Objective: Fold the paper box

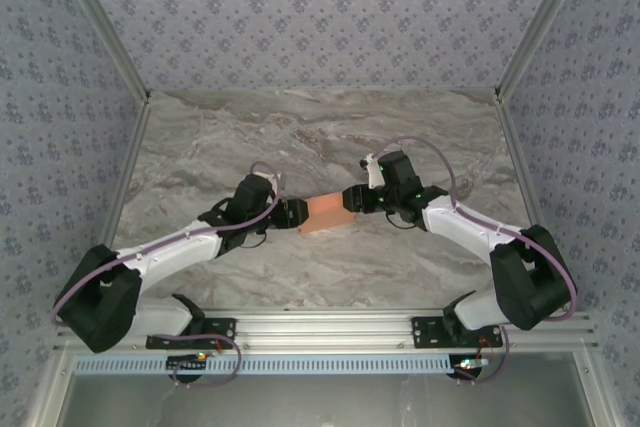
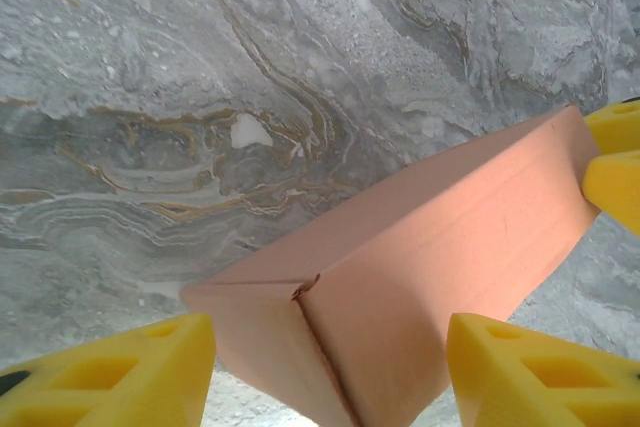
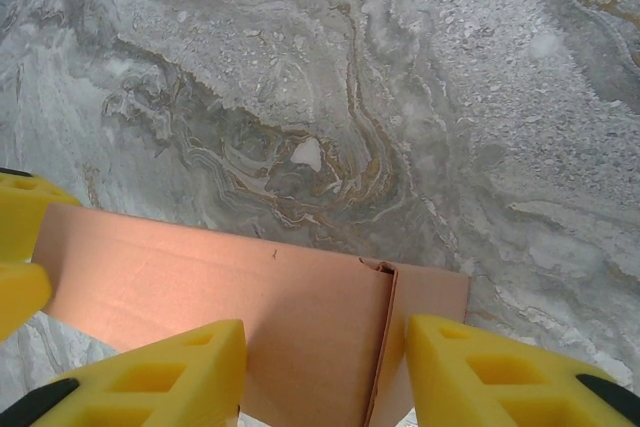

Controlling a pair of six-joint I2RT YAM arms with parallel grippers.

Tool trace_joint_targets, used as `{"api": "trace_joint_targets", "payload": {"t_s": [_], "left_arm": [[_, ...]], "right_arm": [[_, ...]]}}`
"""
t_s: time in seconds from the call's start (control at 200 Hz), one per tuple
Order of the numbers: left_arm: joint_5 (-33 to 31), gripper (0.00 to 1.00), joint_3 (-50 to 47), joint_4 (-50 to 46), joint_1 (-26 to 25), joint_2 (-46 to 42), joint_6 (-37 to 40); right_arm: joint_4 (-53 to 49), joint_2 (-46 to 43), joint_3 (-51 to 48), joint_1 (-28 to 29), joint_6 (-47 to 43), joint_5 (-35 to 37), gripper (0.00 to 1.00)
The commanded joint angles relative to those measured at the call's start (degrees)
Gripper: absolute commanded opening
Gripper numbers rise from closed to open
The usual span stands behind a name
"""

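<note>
Left end effector (image 1: 300, 215) and right end effector (image 1: 350, 199), seen from above, flank opposite ends of the paper box (image 1: 327, 212) on the worktop (image 1: 300, 137); left wrist: fingers (image 2: 110, 372) apart astride its near end, grip unclear; right wrist: fingers (image 3: 150, 372) likewise spread astride the other end, grip unclear.

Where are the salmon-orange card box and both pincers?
Salmon-orange card box (image 1: 328, 213): top view, middle of its upper face.
Left pincer (image 1: 300, 217): top view, between fingertips, box's left end.
Right pincer (image 1: 352, 199): top view, between fingertips, box's right end.
</note>
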Motion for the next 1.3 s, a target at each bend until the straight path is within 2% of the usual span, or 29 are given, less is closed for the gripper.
{"api": "trace_joint_targets", "payload": {"t_s": [0.0,0.275,0.795,0.969,1.299], "left_arm": [[3.77,0.58,0.96,3.62,-0.35,1.38,-1.93],[3.86,0.52,3.57,5.09,-0.33,2.44,-2.19],[4.09,0.49,17.64,2.11,4.09,12.4,5.71],[4.94,0.48,16.33,4.15,4.11,15.02,4.79],[4.22,0.49,9.09,6.65,2.5,12.92,3.9]], "right_arm": [[-0.42,-0.02,0.36,0.69,0.74,0.53,0.46],[3.05,-0.03,1.56,1.31,1.81,0.91,0.39],[6.0,5.87,8.09,0.01,-1.56,3.7,0.33],[6.93,7.43,6.22,0.34,-1.7,3.93,0.33],[7.02,3.72,-0.18,3.98,-2.82,7.29,0.37]]}}
